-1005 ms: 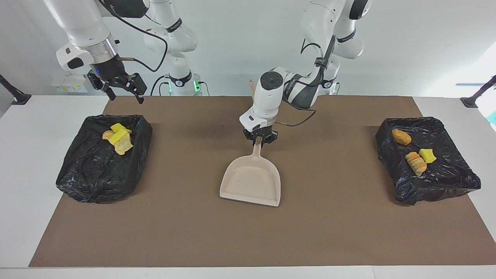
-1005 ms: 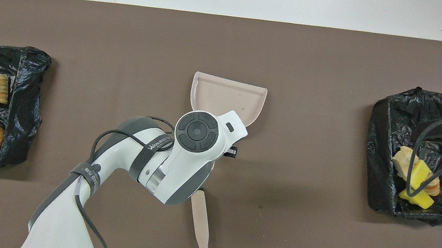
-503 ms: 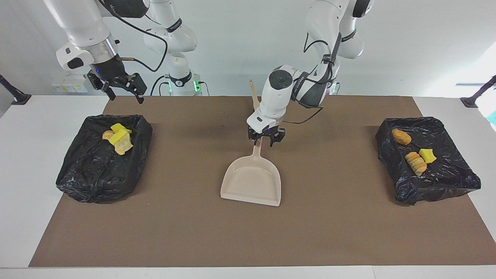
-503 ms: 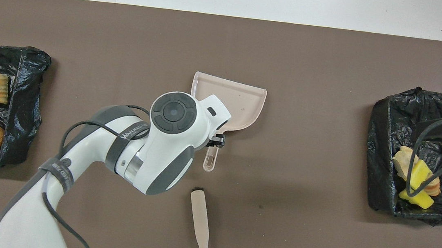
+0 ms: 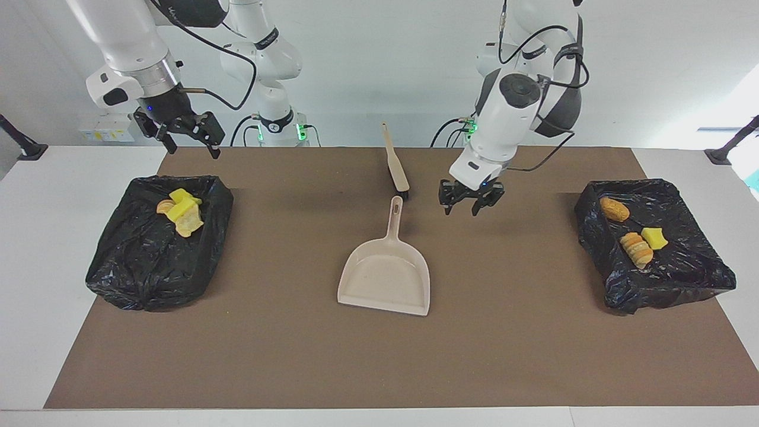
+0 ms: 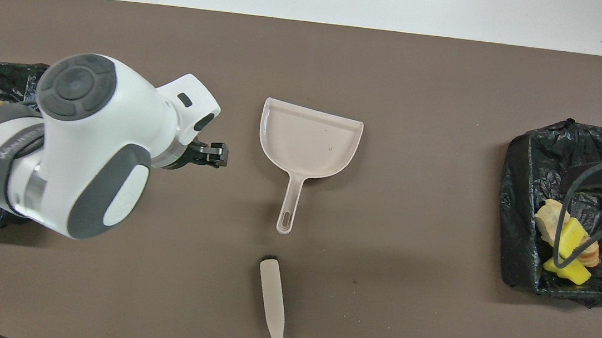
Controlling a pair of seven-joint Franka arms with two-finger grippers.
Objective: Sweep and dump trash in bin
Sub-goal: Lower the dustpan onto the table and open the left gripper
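The beige dustpan lies flat on the brown mat, its handle toward the robots; it also shows in the overhead view. My left gripper is open and empty, up over the mat between the dustpan's handle and the bin at the left arm's end. The trash lies in two black-lined bins: yellow wedges and pastries in one bin, a pastry, a yellow wedge and a brown roll in the other. My right gripper waits open above its bin's nearer edge.
The beige brush lies on the mat just nearer the robots than the dustpan's handle, bristles toward the handle; it also shows in the overhead view. The left arm's body hides most of its bin in the overhead view.
My left gripper let go of the dustpan's handle, rose and swung toward the left arm's end of the table. The dustpan stays flat. The right arm has not moved.
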